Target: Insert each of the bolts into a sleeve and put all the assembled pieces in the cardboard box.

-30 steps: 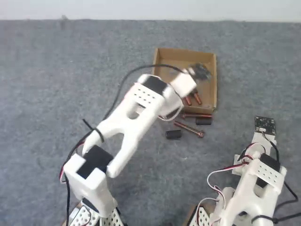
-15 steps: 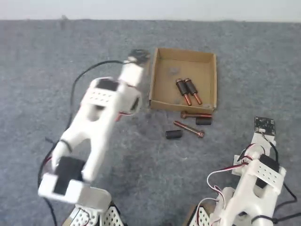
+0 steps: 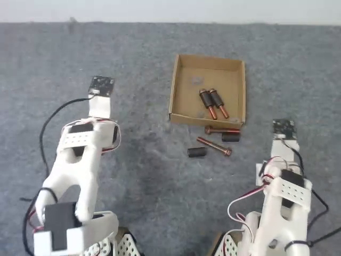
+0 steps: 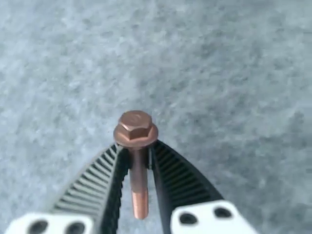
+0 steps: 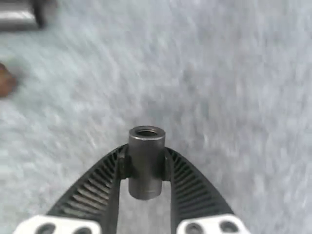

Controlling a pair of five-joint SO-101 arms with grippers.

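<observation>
My left gripper (image 4: 138, 146) is shut on a copper bolt (image 4: 136, 129), hex head outward, over bare carpet left of the cardboard box (image 3: 173, 88). A dark sleeve (image 5: 146, 148) stands upright between the shut fingers of my right gripper (image 5: 146, 157), right of the loose parts. Inside the box lie two assembled pieces (image 3: 212, 103) side by side. In front of the box are two loose bolts (image 3: 222, 129) (image 3: 213, 145) and two loose sleeves (image 3: 230, 137) (image 3: 196, 152).
Grey carpet (image 3: 149, 176) covers the whole table. The left arm (image 3: 80, 154) stands at the near left and the right arm (image 3: 282, 186) at the near right. In the right wrist view a sleeve (image 5: 19, 14) and a bolt's end (image 5: 6, 80) lie nearby.
The left arm has swung from above the box to the left and drawn back. The right arm has shifted slightly left, towards the loose parts.
</observation>
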